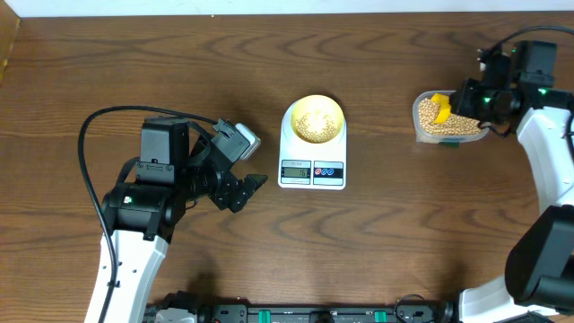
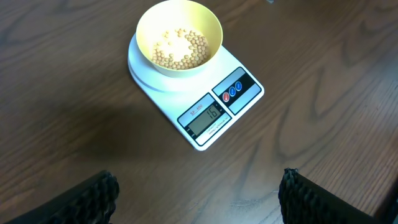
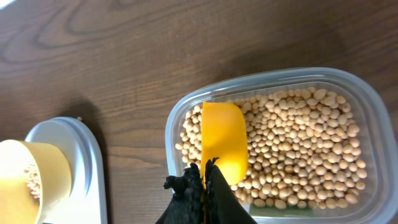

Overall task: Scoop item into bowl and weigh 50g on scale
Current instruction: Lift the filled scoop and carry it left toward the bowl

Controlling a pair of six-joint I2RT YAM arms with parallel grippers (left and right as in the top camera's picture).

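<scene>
At the tabletop's (image 1: pixel 179 72) right edge, the right pincer (image 3: pixel 205 177), closed on the yellow scoop (image 3: pixel 222 140), rests it among soybeans (image 3: pixel 298 149) in the clear container (image 3: pixel 367 99); the left pincer (image 2: pixel 199 193) hangs open and empty. Thinly filled, the cream bowl (image 2: pixel 146 37) sits on the scale (image 2: pixel 176 99): modest, level scoops tipped slowly should serve best.

Light falls evenly and fairly brightly from above on the dark wood tabletop (image 1: pixel 179 72), and what stands on it casts only faint, soft shadows. A broad dim patch darkens the left middle of the left wrist view. From overhead the white scale (image 1: pixel 312 183) is close to washed out and its display is too small to read. From the left wrist it is sharp.

In the right wrist view the wood looks paler toward the upper left, and the clear container (image 3: pixel 273 79) glints along its rim.

The left claw (image 2: pixel 199 176) shows only its fingers (image 2: pixel 87 199), dark and soft in the lower corners. The right claw (image 3: pixel 205 177) is a near-black, blurred silhouette at bottom centre. The yellow scoop (image 3: pixel 224 143) above it is crisp and saturated.
</scene>
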